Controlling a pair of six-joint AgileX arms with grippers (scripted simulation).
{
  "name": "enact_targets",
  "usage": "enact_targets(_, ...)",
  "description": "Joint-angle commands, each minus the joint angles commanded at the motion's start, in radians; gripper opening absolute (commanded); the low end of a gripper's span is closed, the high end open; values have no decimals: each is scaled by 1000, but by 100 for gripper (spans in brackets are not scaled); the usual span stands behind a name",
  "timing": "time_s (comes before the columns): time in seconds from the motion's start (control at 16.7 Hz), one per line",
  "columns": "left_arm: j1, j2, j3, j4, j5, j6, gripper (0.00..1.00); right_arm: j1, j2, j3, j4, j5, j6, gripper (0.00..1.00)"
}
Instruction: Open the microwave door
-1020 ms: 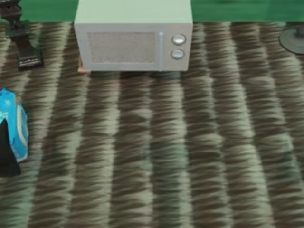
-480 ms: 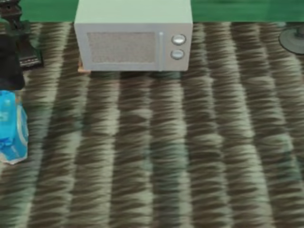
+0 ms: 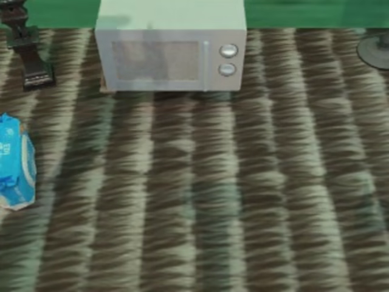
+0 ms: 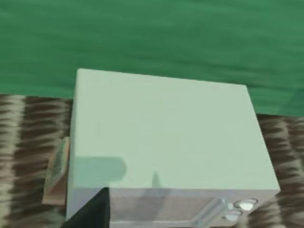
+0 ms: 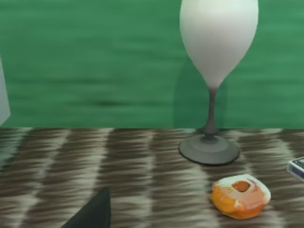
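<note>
Gone from the top view's left edge is the dark shape of the left arm that stood by the blue packet (image 3: 15, 161) a moment ago; now only a soft shadow lies across the microwave (image 3: 171, 44), at the table's far edge left of centre. From the left wrist view the left gripper (image 4: 92, 211) looks down on its roof, one dark finger showing, so I cannot tell how wide it stands. The microwave door (image 3: 155, 61) is shut, untouched. I judge the approach well under way. The right gripper (image 5: 92, 211) idles near a wine glass (image 5: 216, 71), its spread also unclear.
</note>
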Motion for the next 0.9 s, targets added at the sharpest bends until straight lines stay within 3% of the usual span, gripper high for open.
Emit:
enact_targets(0.42,-140,616,568,-311,-96,-164,100,0,0,0,0,0,0,100)
enact_targets(0.66,-183,834,723,-443,-139,-209,100,0,0,0,0,0,0,100)
enact_targets(0.9,-193,887,758,-480,-151,-218,100,0,0,0,0,0,0,100)
